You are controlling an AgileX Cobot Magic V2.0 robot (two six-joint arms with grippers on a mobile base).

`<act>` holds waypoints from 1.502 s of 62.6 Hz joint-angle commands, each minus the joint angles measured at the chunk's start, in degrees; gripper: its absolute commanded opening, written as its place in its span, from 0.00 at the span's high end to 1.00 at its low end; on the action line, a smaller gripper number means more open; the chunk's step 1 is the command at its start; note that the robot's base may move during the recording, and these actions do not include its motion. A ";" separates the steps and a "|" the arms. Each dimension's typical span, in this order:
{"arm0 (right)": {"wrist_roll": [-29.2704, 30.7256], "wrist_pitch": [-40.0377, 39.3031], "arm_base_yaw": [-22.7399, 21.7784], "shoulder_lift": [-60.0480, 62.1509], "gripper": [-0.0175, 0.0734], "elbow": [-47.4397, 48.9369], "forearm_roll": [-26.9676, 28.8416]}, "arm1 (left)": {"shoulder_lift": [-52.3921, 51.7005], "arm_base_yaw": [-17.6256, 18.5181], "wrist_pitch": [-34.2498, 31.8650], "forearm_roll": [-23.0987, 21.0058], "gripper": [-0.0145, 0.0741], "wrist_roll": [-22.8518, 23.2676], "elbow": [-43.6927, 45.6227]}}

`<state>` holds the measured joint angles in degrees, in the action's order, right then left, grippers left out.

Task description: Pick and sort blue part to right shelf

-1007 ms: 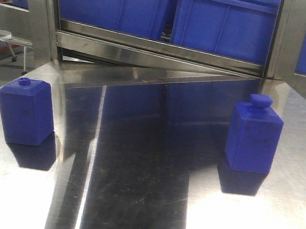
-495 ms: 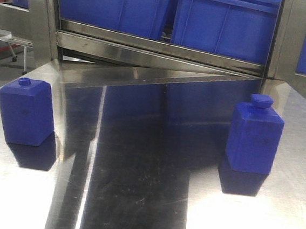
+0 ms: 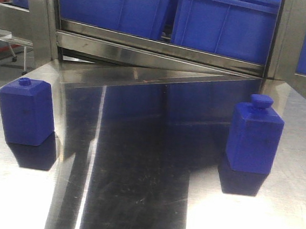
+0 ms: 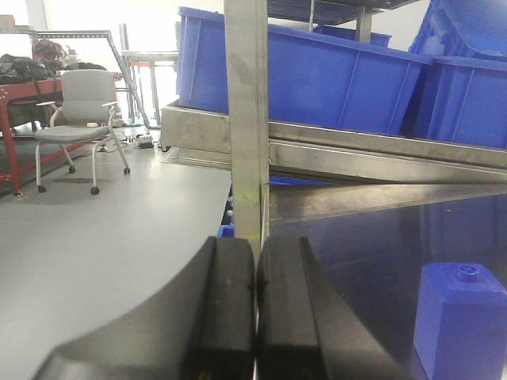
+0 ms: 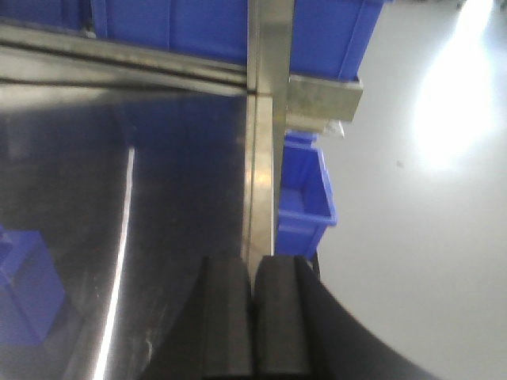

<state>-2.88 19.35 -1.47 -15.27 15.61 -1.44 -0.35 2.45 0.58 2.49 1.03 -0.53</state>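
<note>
The blue part (image 3: 254, 138), tall with sloped shoulders and a wide flat cap, stands upright on the right of the steel table (image 3: 140, 189). Its body shows partly at the left edge of the right wrist view (image 5: 25, 291). Behind the table rises the steel-framed shelf (image 3: 165, 48) holding large blue bins (image 3: 221, 23). My left gripper (image 4: 255, 261) is shut on nothing, left of the table by a shelf post (image 4: 247, 119). Beside the table's right edge, my right gripper (image 5: 253, 273) is likewise shut with nothing in it. Neither gripper shows in the front view.
A shorter blue block with a small round knob (image 3: 26, 112) stands at the table's left, also seen in the left wrist view (image 4: 461, 321). An office chair (image 4: 83, 111) stands on the floor at left. A small blue bin (image 5: 305, 198) sits low beside the right post (image 5: 265, 119).
</note>
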 commanded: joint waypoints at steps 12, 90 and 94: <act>-9.96 -2.09 6.17 -16.52 0.74 8.21 -5.02 | -1.39 0.36 -4.78 -0.37 0.70 0.47 -1.28; -31.69 44.21 30.03 -75.59 0.13 62.82 -3.91 | -1.39 0.36 -4.78 -0.37 0.70 0.47 -1.28; -31.70 44.00 30.03 -76.49 0.13 62.75 -3.45 | -1.39 0.36 -4.78 -0.37 0.70 0.47 -1.28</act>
<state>-34.20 64.02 28.47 -93.06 76.46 -4.70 -0.35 2.45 0.58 2.49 1.03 -0.53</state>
